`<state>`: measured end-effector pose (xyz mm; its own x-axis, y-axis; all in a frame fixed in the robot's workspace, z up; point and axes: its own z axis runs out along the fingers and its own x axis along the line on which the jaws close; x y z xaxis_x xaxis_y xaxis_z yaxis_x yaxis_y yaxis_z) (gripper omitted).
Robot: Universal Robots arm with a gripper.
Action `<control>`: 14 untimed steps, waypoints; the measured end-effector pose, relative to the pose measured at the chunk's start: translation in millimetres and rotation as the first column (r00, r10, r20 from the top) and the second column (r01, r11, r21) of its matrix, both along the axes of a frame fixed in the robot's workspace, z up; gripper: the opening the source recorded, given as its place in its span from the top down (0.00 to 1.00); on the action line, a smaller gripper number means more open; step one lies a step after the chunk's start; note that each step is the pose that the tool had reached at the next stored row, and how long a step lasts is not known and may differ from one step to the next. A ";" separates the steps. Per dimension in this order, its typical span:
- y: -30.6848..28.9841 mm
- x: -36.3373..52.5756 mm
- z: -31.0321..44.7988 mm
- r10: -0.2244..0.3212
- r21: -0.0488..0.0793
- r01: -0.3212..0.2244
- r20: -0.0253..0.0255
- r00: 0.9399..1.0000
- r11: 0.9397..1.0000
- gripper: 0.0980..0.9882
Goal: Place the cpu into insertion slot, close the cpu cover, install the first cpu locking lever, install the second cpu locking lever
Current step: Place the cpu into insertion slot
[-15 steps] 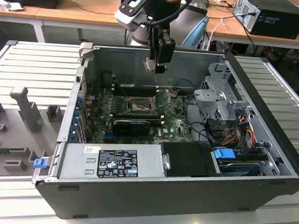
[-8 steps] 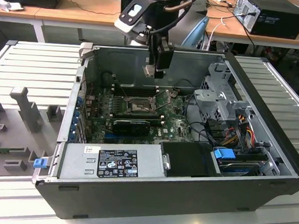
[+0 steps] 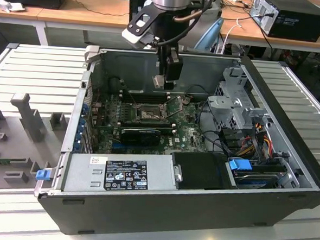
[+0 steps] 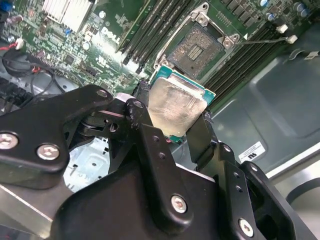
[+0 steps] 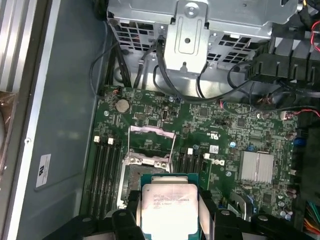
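My gripper (image 3: pixel 167 81) hangs inside the open computer case, above the far edge of the green motherboard (image 3: pixel 186 133). It is shut on the cpu (image 4: pixel 176 106), a pale silver square chip on a green base, pinched by two opposite edges between the black fingers (image 4: pixel 202 134). The insertion slot (image 4: pixel 199 44) lies open just past the chip, its dark centre bare. In the first wrist view the cpu (image 5: pixel 169 206) hovers over part of the insertion slot (image 5: pixel 131 182), and the cpu cover (image 5: pixel 151 130) stands swung up from the slot's edge. A thin lever rod (image 4: pixel 256 40) sticks out beside the slot.
Long black RAM slots (image 5: pixel 106 172) flank the socket on both sides. A metal drive cage (image 3: pixel 238 106) with cables fills the case on the exterior view's right. The power supply (image 3: pixel 121 175) sits along the near wall. A silver heatsink (image 5: pixel 257 166) stands on the board.
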<state>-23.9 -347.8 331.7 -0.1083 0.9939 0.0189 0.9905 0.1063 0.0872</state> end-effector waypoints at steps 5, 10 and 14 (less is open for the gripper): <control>0.0 -1.0 -12.5 -0.019 0.000 0.019 0.000 1.000 1.000 0.50; 0.0 -2.4 -29.9 -0.020 0.000 0.020 -0.001 1.000 1.000 0.50; 0.0 -2.9 -39.2 -0.020 0.000 0.020 -0.001 1.000 1.000 0.50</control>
<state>-26.8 -347.8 292.4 -0.0887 0.9959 0.0193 0.9925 0.0867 0.0863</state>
